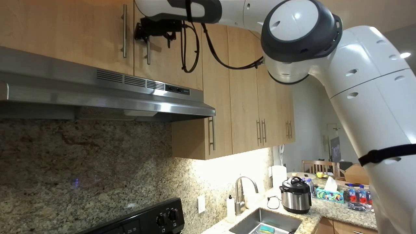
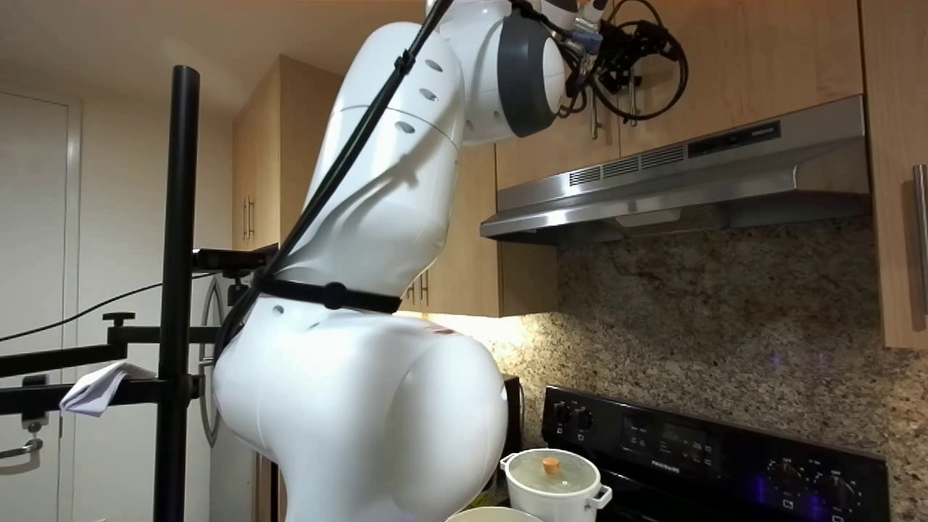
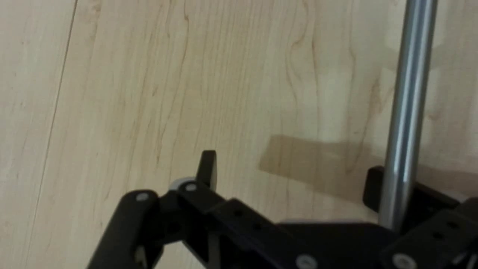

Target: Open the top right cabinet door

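One fingertip [image 3: 373, 188] of my wide-spread claw [image 3: 290, 173] seems hooked behind bar handle [image 3: 405, 119]; top right cabinet door [image 1: 169, 60], above hood [image 1: 107, 94], looks unopened. Hooking step, I judge; next calls for outward pull.

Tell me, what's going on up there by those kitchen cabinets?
A white robot arm has its hand at the steel handle of a wooden cabinet door, the right-hand one of the two above the range hood. The job is to open that door. The fingers are spread apart, and in the wrist view one shows behind the handle; they aren't closed on it. The door looks shut, so it hasn't been opened yet.
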